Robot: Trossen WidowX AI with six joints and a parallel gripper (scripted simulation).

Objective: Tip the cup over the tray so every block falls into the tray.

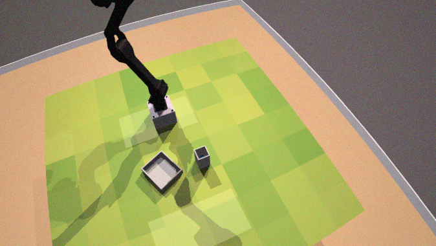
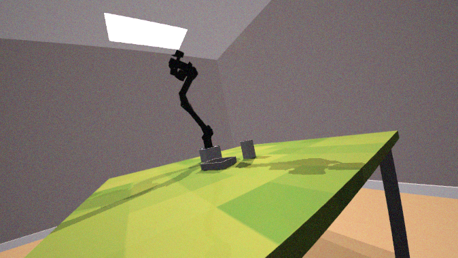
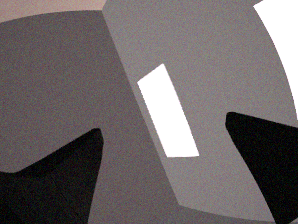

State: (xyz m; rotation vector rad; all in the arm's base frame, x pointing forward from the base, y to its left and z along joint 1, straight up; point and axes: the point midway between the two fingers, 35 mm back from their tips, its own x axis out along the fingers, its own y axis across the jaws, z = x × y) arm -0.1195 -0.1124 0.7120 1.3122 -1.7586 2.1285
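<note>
1. Cup (image 1: 203,162) (image 2: 248,149) stands upright beside the shallow tray (image 1: 152,177) (image 2: 217,165), apart from it, keeping its contents in.
2. Tray lies open-side up, ready to catch blocks.
3. Gripper (image 3: 165,127), high and released, probably leaves room for an approach.

Matte black arm (image 1: 140,68) (image 2: 192,113), bulky angular joints, slim links, claw (image 3: 165,127) with 2 black tapered fingers

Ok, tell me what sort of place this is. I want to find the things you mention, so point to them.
Probably a plain indoor room used as a robot test space: bare grey walls (image 2: 323,85), a bright ceiling panel (image 2: 144,31) (image 3: 167,112), and a robot arm (image 1: 139,66) (image 2: 191,113) mounted on a green patchwork table (image 1: 259,142) (image 2: 163,217).
</note>
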